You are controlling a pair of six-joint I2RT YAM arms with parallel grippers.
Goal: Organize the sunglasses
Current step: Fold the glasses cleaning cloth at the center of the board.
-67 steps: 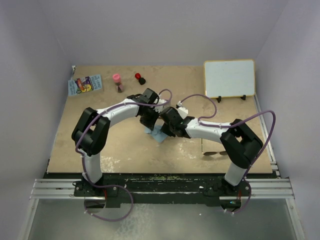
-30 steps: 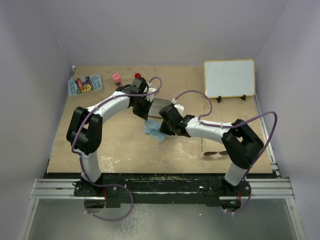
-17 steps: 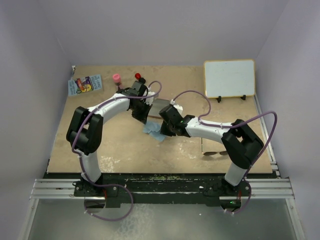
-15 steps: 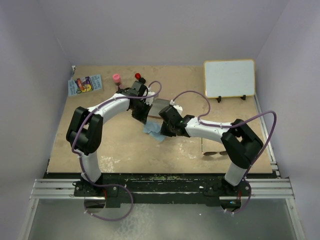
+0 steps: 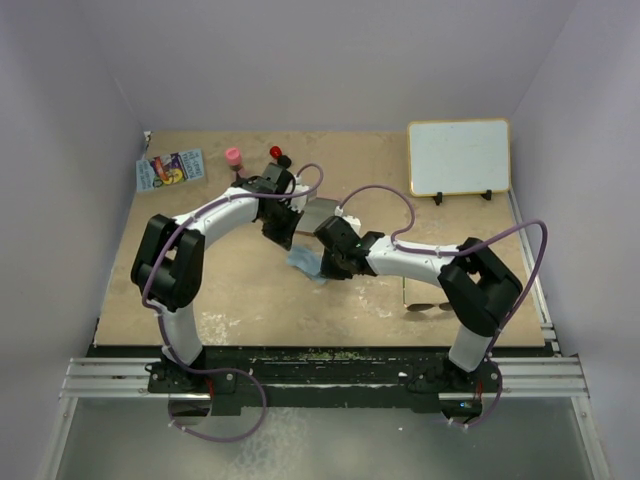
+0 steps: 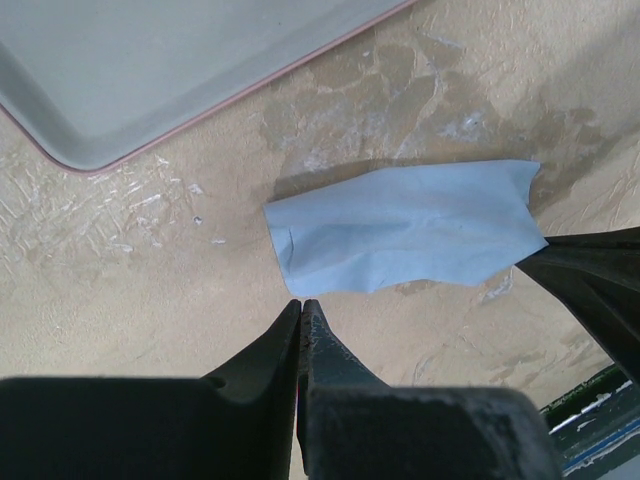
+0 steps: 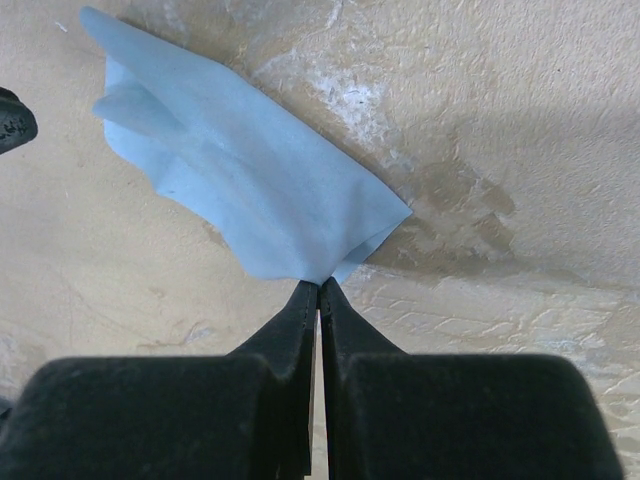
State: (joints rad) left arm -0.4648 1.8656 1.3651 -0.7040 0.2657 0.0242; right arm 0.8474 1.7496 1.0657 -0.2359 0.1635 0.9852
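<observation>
The tan, white-scuffed desk [image 5: 230, 290] carries a light-blue cloth [image 6: 400, 240] at its middle, a grey pink-rimmed case [image 6: 150, 60] just beyond it, the sunglasses [image 5: 430, 306] near right, a whiteboard [image 5: 459, 157] propped far right, and a colourful packet [image 5: 170, 169] plus small pink [image 5: 233, 156] and red [image 5: 275, 152] objects far left.

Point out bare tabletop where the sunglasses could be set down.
Free: back strip between small red object and white board; front middle between left arm and right arm. Crowded: centre, with light-blue cloth and pink-rimmed grey case; dark wire-framed sunglasses beside right arm.
</observation>
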